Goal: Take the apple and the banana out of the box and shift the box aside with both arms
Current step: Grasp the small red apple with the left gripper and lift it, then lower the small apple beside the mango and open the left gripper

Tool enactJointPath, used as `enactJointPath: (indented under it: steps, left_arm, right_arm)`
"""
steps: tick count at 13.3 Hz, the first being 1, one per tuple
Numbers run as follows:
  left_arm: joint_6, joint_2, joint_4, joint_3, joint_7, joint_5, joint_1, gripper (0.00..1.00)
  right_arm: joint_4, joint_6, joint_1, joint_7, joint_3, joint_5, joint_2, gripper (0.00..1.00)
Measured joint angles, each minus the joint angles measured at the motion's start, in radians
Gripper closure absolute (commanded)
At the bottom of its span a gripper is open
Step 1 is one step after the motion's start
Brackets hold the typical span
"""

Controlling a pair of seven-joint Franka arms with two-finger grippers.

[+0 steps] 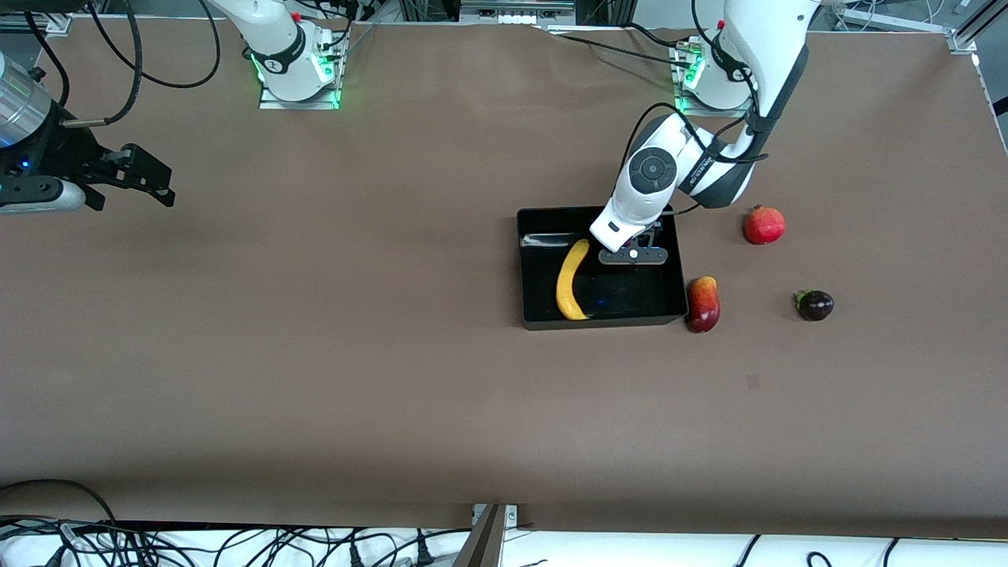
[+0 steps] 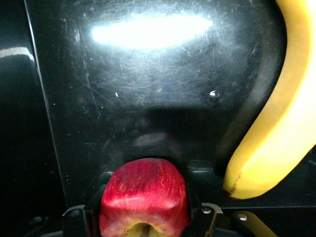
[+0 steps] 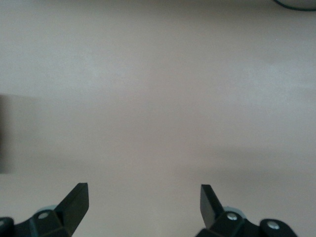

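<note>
The small red, yellow-streaked apple [image 2: 144, 200] is sitting between the left gripper's [image 2: 144, 217] fingers inside the glossy black plastic box [image 1: 535, 315], toward its rim nearest the robots; the fingers are flanking it closely, though a firm pinch cannot be told; the long yellow banana [image 1: 572, 280] is lying alongside; the right gripper [image 1: 146, 177] is waiting spread over the table's edge at the right arm's end; nothing is out yet.

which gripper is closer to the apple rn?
Left. The left gripper is down in the box, its fingers around the apple. The right gripper waits over the table's right-arm end.
</note>
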Motion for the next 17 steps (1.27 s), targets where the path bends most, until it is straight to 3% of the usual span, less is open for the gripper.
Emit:
enactJointPath:
  steps: [4, 9, 13, 17]
  left_arm:
    - [-0.068, -0.024, 0.056, 0.01, 0.0, 0.001, 0.014, 0.86]
    - [-0.549, -0.106, 0.35, 0.016, 0.149, 0.005, 0.108, 0.86]
    - [-0.596, -0.104, 0.367, 0.022, 0.43, 0.006, 0.271, 0.86]
    - [-0.596, -0.089, 0.356, 0.022, 0.505, 0.006, 0.316, 0.86]
  right_arm:
    - [0.0, 0.0, 0.0, 0.0, 0.0, 0.0, 0.0, 0.0]
    - [0.0, 0.0, 0.0, 0.0, 0.0, 0.0, 0.0, 0.0]
    - [0.0, 0.0, 0.0, 0.0, 0.0, 0.0, 0.0, 0.0]
    - [0.0, 0.0, 0.0, 0.0, 0.0, 0.0, 0.0, 0.0]
